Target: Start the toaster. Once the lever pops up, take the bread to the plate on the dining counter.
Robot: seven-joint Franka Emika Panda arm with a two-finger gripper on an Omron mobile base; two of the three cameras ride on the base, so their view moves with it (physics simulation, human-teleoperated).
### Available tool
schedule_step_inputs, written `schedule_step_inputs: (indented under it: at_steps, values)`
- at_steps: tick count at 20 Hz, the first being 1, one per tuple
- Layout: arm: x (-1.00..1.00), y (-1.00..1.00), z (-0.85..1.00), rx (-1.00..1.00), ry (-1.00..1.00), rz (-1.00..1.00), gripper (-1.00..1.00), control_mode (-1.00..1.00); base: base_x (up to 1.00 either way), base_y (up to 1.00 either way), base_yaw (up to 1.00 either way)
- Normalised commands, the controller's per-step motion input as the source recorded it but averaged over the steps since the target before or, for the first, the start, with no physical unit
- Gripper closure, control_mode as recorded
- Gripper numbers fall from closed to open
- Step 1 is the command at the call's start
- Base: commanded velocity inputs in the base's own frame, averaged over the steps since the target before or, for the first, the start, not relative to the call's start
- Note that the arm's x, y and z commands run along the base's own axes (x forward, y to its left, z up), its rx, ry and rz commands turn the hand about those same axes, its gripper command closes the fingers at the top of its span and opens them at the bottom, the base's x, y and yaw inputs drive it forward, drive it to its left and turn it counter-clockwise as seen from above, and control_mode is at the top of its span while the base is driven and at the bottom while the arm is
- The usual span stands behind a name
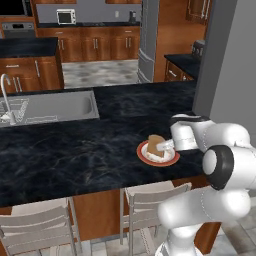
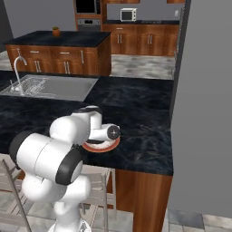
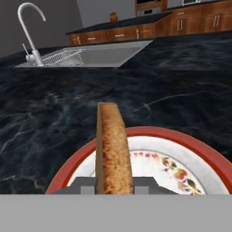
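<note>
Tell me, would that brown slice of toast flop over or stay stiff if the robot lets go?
The thin tan-brown toast slice stands on edge without sagging, so it is probably stiff. Being so thin and upright over the round red-rimmed plate, it will likely tip flat once released. It looks light and crumbly, so perhaps fragile.

One bread slice, one plate, two chairs.

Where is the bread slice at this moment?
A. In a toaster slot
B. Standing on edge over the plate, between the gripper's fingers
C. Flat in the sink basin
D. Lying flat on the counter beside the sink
B: the bread stands on edge above the red-rimmed plate, with the gripper shut on its lower end.
</note>
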Motion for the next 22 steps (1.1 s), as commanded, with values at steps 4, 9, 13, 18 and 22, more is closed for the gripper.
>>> schedule_step_inputs:
  at_steps: [4, 9, 13, 18, 22]
  values:
    - [-0.01, 0.0, -0.02, 0.0, -0.03, 0.0, 1.0, -1.0, 0.0, 0.0, 0.0]
    - [-0.03, 0.0, 0.0, 0.0, 0.0, 0.0, 1.0, -1.0, 0.0, 0.0, 0.0]
    - [0.0, 0.0, 0.0, 0.0, 0.0, 0.0, 1.0, -1.0, 0.0, 0.0, 0.0]
    - [0.0, 0.0, 0.0, 0.0, 0.0, 0.0, -1.0, -1.0, 0.0, 0.0, 0.0]
    - [0.0, 0.0, 0.0, 0.0, 0.0, 0.0, -1.0, -1.0, 0.0, 0.0, 0.0]
